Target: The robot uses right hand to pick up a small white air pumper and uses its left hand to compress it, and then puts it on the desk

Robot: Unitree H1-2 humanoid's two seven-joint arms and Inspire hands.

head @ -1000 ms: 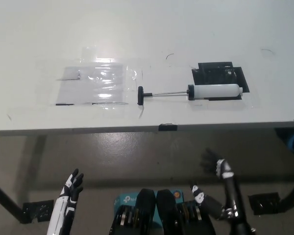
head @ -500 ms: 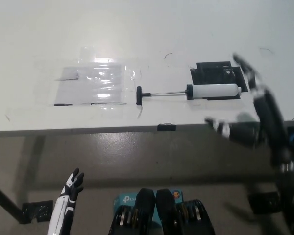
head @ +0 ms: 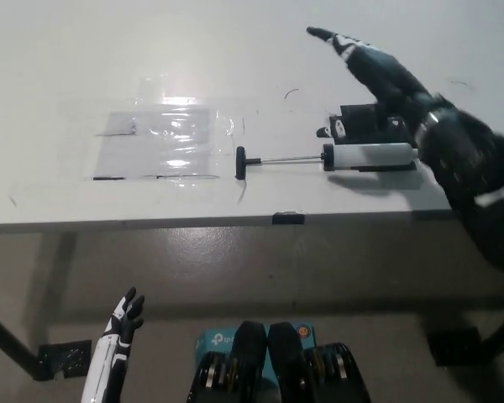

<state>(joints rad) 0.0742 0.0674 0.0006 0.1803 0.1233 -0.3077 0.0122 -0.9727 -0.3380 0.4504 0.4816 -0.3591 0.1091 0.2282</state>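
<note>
While untouched, pump (head: 365, 157): lying on desk (head: 59, 67), handle pointing left.
Right hand (head: 378, 71): above pump, fingers spread, empty.
Left hand (head: 123, 321): low, near left, fingers apart, empty.

A wide white desk (head: 109, 50) with dark metal legs (head: 4, 340) stands on a glossy grey-brown floor (head: 202, 269); overhead light glares off a clear plastic sheet (head: 164, 143) taped to it.

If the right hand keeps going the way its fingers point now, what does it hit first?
Probably nothing: the right hand points up-left over bare desk, past the air pumper below it. Its height above the desk is unclear.
</note>
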